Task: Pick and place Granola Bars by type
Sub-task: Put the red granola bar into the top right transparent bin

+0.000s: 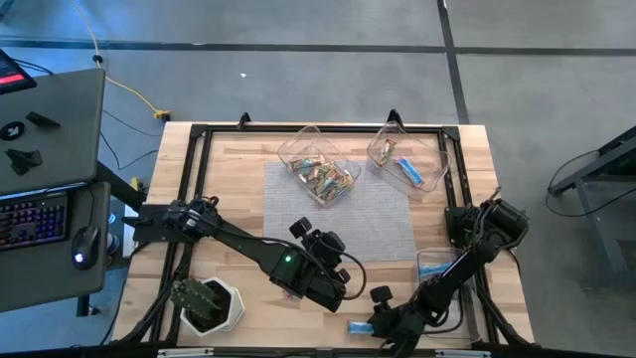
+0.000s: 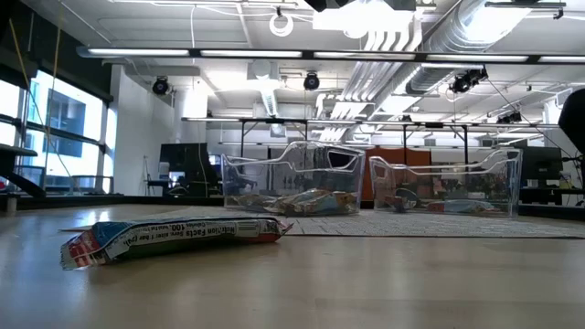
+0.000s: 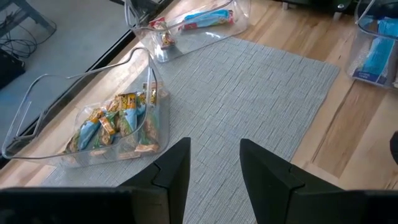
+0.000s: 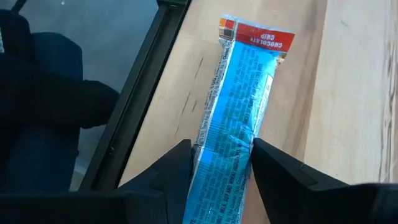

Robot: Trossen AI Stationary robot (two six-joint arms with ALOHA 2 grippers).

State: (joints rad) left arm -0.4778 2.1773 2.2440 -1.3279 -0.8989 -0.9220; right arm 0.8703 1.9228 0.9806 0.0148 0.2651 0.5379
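A bright blue granola bar point(image 4: 236, 99) with a red end runs along the table's near edge point(image 1: 360, 326). My right gripper point(image 4: 221, 155) point(image 1: 386, 320) points toward the table's left and is closing on the bar. My left gripper point(image 3: 214, 165) point(image 1: 320, 280) is open and empty over the grey mat's near edge. One far clear bin point(image 1: 318, 167) point(image 3: 106, 124) holds several tan and blue bars. The other point(image 1: 407, 159) point(image 3: 193, 22) holds a blue and a tan bar. In the low view a blue bar point(image 2: 174, 236) lies flat with no gripper at it. My right gripper is closing its two fingers around the blue bar near the bar's middle. The fingers come slanting down from the table's right and lie along the bar. The wrapper is crinkled there. The bar stretches out level; whether it is lifted cannot be told.
A third clear bin point(image 1: 437, 267) point(image 3: 376, 43) with blue bars stands near the right arm. A white pot with a green plant point(image 1: 211, 303) sits at the near left corner. The grey mat point(image 1: 343, 214) covers the middle. A black frame point(image 1: 194, 169) rims the table.
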